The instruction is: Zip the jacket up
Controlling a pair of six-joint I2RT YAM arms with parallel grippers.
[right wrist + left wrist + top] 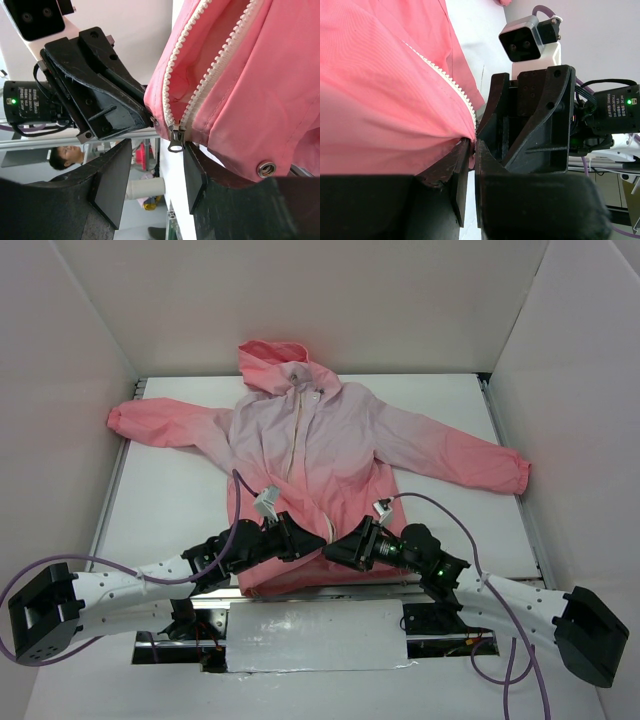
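Observation:
The jacket (pixel 310 450) lies flat on the white table, hood at the far end, sleeves spread, coral-pink fading to pale lilac at the chest. Its cream zipper (pixel 296 430) is open over most of its length. My left gripper (pixel 300 545) is at the bottom hem, shut on the pink hem fabric (pixel 395 100) beside the zipper teeth (pixel 451 81). My right gripper (pixel 335 550) faces it and is open. In the right wrist view the metal zipper slider (pixel 176 140) hangs at the hem between the right gripper's (pixel 156 146) fingers, close to the right-hand pad.
White enclosure walls (pixel 90 320) surround the table on three sides. A silver plate (pixel 315 635) covers the near edge between the arm bases. Purple cables (pixel 455 525) loop over both arms. A metal snap (pixel 265 169) sits on the hem.

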